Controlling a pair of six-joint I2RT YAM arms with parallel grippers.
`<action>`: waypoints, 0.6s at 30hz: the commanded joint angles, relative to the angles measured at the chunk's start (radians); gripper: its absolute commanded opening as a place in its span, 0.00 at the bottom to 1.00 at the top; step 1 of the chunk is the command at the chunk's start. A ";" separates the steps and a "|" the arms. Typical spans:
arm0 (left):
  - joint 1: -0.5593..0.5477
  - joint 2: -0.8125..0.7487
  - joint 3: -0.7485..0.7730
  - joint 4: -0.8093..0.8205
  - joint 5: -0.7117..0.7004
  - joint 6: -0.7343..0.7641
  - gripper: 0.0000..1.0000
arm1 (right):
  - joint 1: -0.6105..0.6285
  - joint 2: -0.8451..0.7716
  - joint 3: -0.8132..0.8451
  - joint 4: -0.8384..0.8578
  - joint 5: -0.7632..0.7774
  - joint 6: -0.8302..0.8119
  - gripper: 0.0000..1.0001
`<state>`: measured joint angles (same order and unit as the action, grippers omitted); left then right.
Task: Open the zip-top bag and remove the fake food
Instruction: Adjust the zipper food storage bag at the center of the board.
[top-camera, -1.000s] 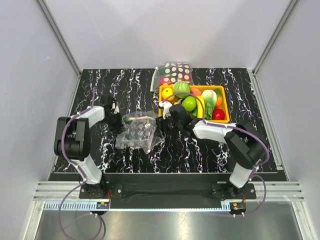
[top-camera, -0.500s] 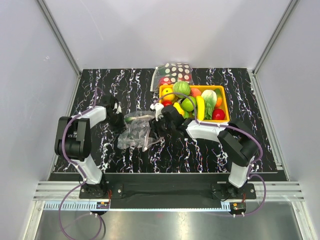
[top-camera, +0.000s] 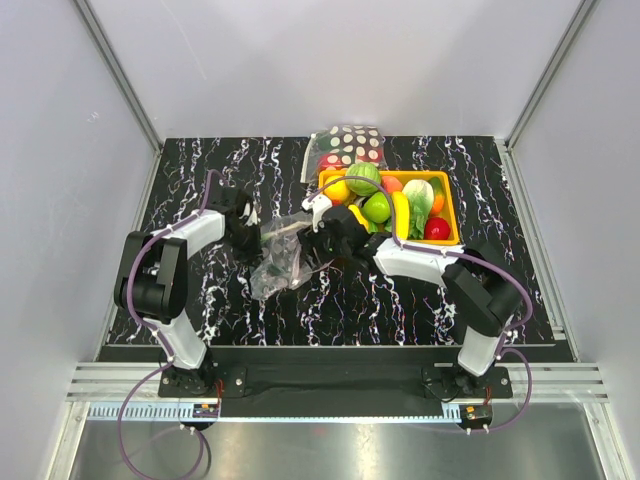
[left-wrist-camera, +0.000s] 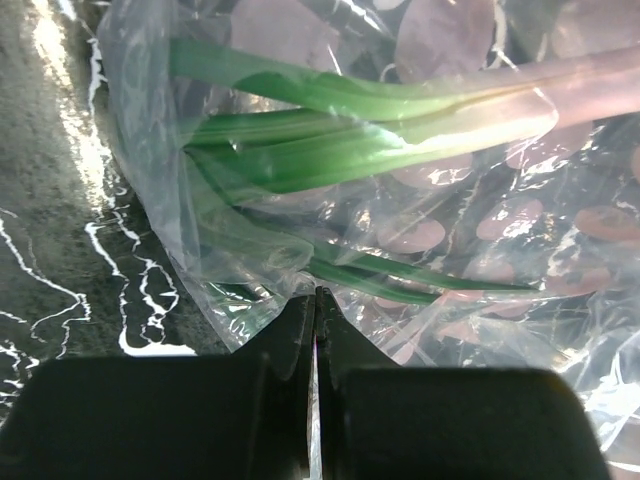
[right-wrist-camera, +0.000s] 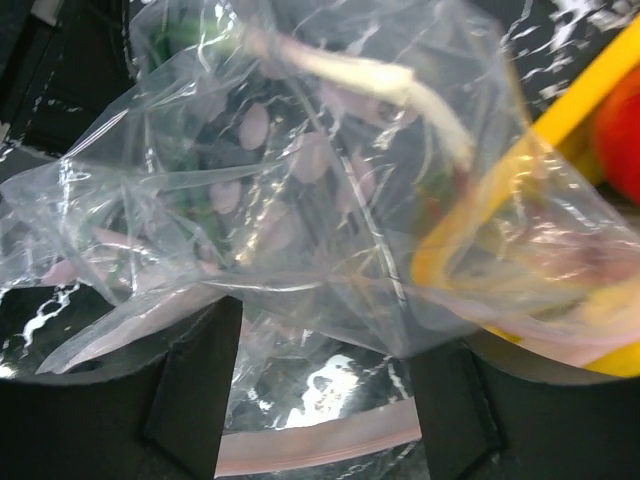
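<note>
While the zip-top bag (top-camera: 283, 258) sits bunched near the middle of the bench (top-camera: 200, 170) between my two arms, I'd put this job at an early stage. The left jaws, at the bag's 9 o'clock in the overhead view, are closed tight on a fold of clear film at the bag's edge. My left wrist view shows the plastic running right into the closed tips. The right jaws, at the bag's 3 o'clock, stand wide apart. Loose film and the pink zip strip (right-wrist-camera: 320, 445) lie across the gap, and I see no pinch, so I read them as holding nothing.

The fake food (left-wrist-camera: 350, 150) I'm after is a leek-like toy with green leaves and a pale stalk. It lies inside the bag, visible through the plastic, and none of it pokes out that I can see. Whether the zip is parted I cannot tell, as the strip shows only as one curved band at the 6 o'clock edge of the right wrist view.

A yellow tray (top-camera: 453, 210) heaped with other toy produce sits at the bag's 2 o'clock, and a polka-dot bag (top-camera: 348, 145) lies at its 1 o'clock. By my reckoning one side of the bag is secured. I have yet to grip the opposite lip, pull the mouth apart and lift the toy out.
</note>
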<state>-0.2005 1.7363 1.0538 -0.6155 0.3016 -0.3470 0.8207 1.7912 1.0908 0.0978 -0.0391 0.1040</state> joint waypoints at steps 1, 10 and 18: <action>-0.008 -0.011 0.028 -0.013 -0.016 0.031 0.00 | 0.011 -0.070 -0.006 0.060 0.091 -0.056 0.71; -0.036 -0.017 0.040 -0.012 0.076 0.132 0.00 | 0.011 -0.023 0.020 0.132 -0.082 -0.085 0.72; -0.063 -0.001 0.064 -0.018 0.148 0.197 0.00 | 0.011 0.034 0.050 0.151 -0.176 -0.099 0.74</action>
<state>-0.2489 1.7367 1.0702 -0.6392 0.3740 -0.2024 0.8227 1.7992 1.0927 0.1913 -0.1516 0.0261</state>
